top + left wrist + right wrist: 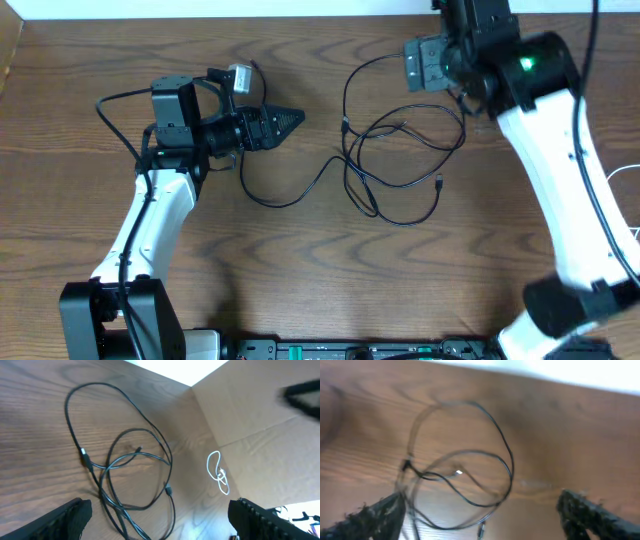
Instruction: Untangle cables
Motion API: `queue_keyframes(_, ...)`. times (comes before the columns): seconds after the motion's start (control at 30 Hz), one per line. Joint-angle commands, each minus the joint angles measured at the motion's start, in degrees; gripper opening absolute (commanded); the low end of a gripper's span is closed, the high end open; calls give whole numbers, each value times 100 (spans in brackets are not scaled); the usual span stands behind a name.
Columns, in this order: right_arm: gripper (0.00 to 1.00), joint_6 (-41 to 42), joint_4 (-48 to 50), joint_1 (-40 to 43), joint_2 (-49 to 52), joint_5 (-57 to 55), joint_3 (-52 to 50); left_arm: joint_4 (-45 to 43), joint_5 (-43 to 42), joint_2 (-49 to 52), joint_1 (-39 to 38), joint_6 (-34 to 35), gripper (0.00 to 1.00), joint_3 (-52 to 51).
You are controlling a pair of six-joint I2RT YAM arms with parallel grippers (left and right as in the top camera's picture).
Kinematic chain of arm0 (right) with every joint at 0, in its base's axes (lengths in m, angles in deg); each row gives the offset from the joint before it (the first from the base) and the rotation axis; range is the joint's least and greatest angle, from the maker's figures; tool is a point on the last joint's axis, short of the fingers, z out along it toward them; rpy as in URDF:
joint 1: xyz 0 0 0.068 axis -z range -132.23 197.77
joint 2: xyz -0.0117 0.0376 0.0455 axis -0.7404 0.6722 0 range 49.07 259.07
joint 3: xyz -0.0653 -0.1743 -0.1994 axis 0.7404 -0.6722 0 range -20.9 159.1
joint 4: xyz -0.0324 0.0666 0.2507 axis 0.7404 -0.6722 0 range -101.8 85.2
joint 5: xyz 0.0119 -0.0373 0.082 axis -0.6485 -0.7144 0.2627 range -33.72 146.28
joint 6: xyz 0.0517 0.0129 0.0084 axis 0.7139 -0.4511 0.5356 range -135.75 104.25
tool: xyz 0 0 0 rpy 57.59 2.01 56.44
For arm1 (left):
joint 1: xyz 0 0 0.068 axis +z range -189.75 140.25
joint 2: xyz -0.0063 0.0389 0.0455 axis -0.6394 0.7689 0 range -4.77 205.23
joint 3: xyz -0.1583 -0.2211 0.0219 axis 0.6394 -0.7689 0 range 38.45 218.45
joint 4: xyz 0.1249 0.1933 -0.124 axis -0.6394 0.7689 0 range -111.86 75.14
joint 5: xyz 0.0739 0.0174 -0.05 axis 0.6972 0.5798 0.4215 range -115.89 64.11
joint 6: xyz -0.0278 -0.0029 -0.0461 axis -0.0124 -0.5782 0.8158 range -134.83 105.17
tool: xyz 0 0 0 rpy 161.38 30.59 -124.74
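Observation:
The black cables (400, 150) lie as loose, overlapping loops on the wooden table (300, 260), right of centre. One strand (290, 198) trails left and passes below my left gripper (285, 120). That gripper stands open above the table, left of the loops. In the left wrist view the black cables (130, 465) lie ahead of and between the open fingers (70, 517), untouched. A small white cable (218, 472) lies farther off. My right gripper (482, 520) hangs open above the black loops (460, 475) with nothing in it; that view is blurred.
The right arm (560, 170) reaches in from the lower right over the table's back right part. A brown cardboard panel (260, 425) stands beyond the white cable. A bit of white cable (625, 175) shows at the table's right edge.

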Motion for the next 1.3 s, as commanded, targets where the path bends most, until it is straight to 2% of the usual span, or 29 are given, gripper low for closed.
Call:
queue_keyframes(0.0, 83, 308, -129, 339, 715, 398, 15, 72, -234, -52, 17, -94, 92, 31)
queue_keyframes(0.03, 78, 415, -149, 382, 872, 507, 15, 103, -232, -52, 17, -94, 92, 31)
queue_keyframes(0.17, 75, 960, -339, 420, 1379, 562, 15, 186, -232, -52, 17, -96, 93, 31)
queue_keyframes(0.43, 73, 2238, -896, 409, 1930, -413, 13, 275, -234, -52, 17, -98, 93, 31)
queue_keyframes(0.5, 76, 2481, -977, 435, 2013, -557, -11, 343, -234, -52, 17, -111, 92, 28)
queue_keyframes(0.73, 77, 2509, -973, 680, 2249, -387, -398, 404, -236, -52, 17, -118, 92, 22)
queue_keyframes(1.1, 77, 2175, 28, 1043, 2258, 319, -1670, 629, -232, -52, 17, -162, 92, 20)
queue_keyframes(1.17, 72, 2170, 190, 1043, 2260, 404, -1749, 629, -232, -52, 17, -162, 92, 20)
queue_keyframes(1.27, 56, 2173, 273, 1043, 2273, 415, -1764, 649, -234, -52, 17, -164, 92, 20)
